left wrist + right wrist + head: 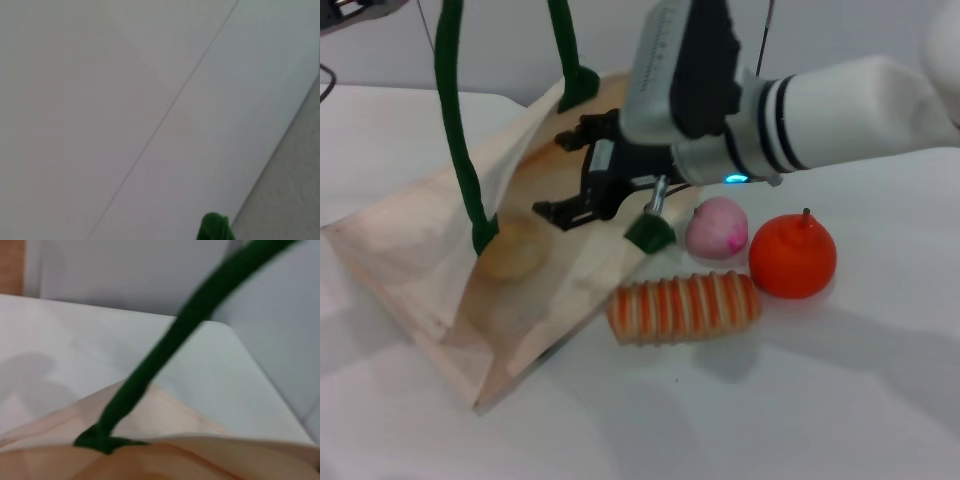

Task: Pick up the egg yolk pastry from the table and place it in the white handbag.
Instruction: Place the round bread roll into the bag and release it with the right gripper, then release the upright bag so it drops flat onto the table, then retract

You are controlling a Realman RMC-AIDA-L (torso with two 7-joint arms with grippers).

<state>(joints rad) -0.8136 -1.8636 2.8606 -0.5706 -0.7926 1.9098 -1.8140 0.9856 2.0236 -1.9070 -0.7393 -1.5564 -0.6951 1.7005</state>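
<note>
The white handbag (430,270) lies on the table with its mouth held open; its dark green handles (455,130) rise out of the top of the head view. The egg yolk pastry (515,252) rests inside the bag on the lower cloth. My right gripper (550,175) is inside the bag's mouth, just above and right of the pastry, open and empty. The right wrist view shows one handle (165,355) and the bag's edge (150,460). The left wrist view shows only a handle tip (215,227) against a wall. My left gripper is out of view.
A pink peach-like ball (717,228), an orange fruit (793,255) and a long orange-striped bread roll (685,307) lie on the white table right of the bag. A green handle end (650,233) hangs under my right wrist.
</note>
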